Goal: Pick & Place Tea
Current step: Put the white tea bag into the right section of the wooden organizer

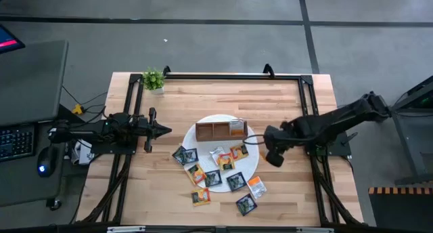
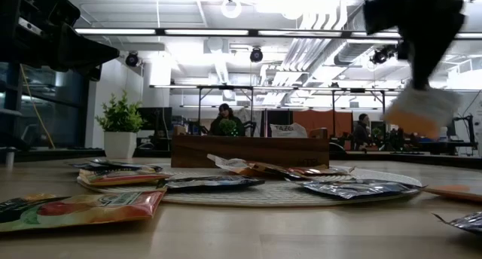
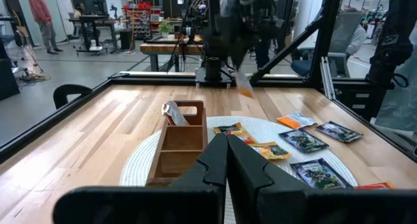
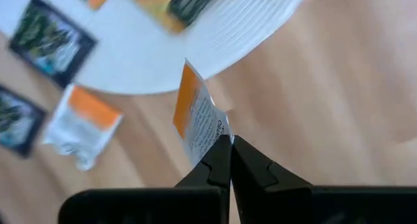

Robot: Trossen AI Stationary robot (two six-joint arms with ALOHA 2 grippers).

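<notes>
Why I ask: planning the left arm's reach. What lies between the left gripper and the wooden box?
High view: only bare table and the white mat's rim separate the left gripper from the wooden box.

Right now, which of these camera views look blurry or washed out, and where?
Low view: the right gripper and its white and orange sachet are smeared; ceiling lights glare. Right wrist view: the sachets and white mat behind are soft, the pinched sachet sharper. High view: evenly lit. Left wrist view: the far arm is blurred.

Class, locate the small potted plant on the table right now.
In the high view the potted plant stands at the table's far-left corner, beyond the left gripper and apart from the wooden box.
</notes>
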